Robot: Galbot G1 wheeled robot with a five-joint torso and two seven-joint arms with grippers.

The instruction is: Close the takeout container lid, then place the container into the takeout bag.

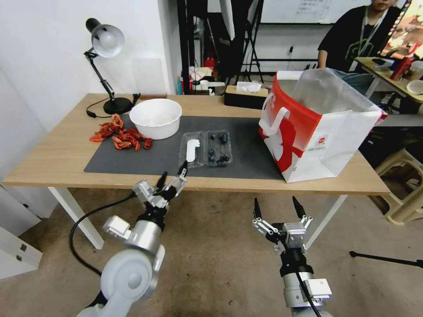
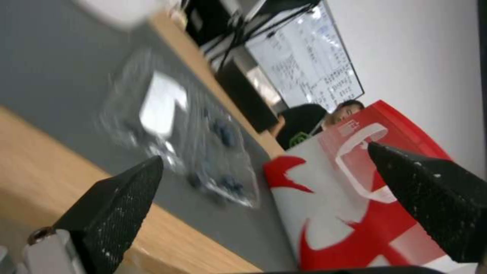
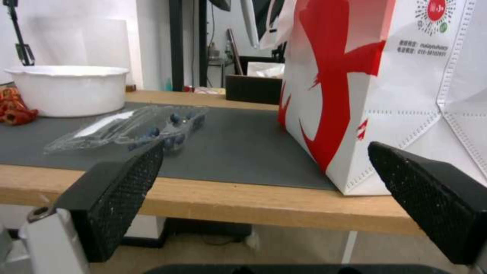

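Three views — one high, two low
Head camera looks down across the table (image 1: pixel 53 163); both wrist cameras sit near its front edge — sharing the bag (image 3: pixel 385 76).

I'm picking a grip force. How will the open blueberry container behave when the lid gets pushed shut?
The takeout container looks like thin clear plastic, so it probably flexes and dents easily. Holding few berries, it is likely light and may slide on the mat when pushed. The flat-lying lid could spring back open if not snapped.
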